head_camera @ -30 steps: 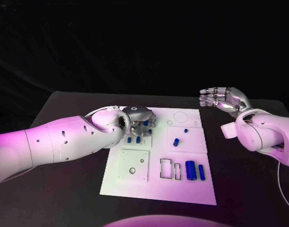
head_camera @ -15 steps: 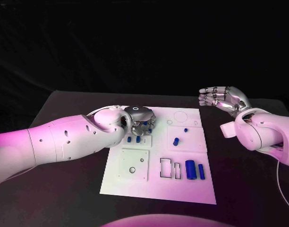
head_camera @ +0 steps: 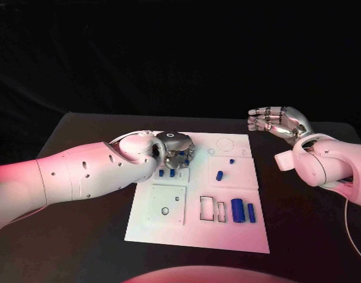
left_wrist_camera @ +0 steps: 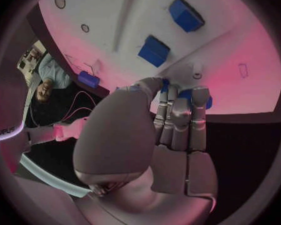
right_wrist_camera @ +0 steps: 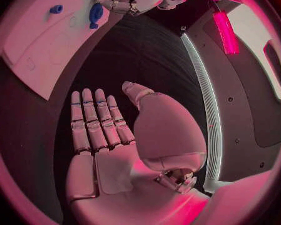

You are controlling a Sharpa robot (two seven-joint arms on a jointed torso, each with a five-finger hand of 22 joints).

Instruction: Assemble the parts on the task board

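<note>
The white task board (head_camera: 232, 233) lies mid-table. My left hand (head_camera: 177, 153) hovers low over its far-left corner, fingers curled in. In the left wrist view that hand (left_wrist_camera: 172, 125) has a small blue part (left_wrist_camera: 206, 101) showing between its thumb and fingertips, just over the board (left_wrist_camera: 134, 15). Two short blue parts (head_camera: 167, 173) stand right beside it, seen close as blocks (left_wrist_camera: 154, 50). A blue peg (head_camera: 220, 175) sits mid-board, and two long blue parts (head_camera: 243, 211) sit near the front right. My right hand (head_camera: 276, 122) hangs raised off the board's far-right corner, holding nothing, its fingers straight (right_wrist_camera: 97, 125).
A square plate with small holes (head_camera: 168, 204) and empty rectangular slots (head_camera: 207, 209) occupy the board's front half. Round outlines (head_camera: 226, 144) mark its far edge. Black table (head_camera: 87, 194) spreads on both sides. The right wrist view shows the board (right_wrist_camera: 40, 30) and my left hand (right_wrist_camera: 131, 2) far off.
My left hand has edged slightly right and its fingers have closed in over the blue part that showed beneath them. The right hand has stayed put.
</note>
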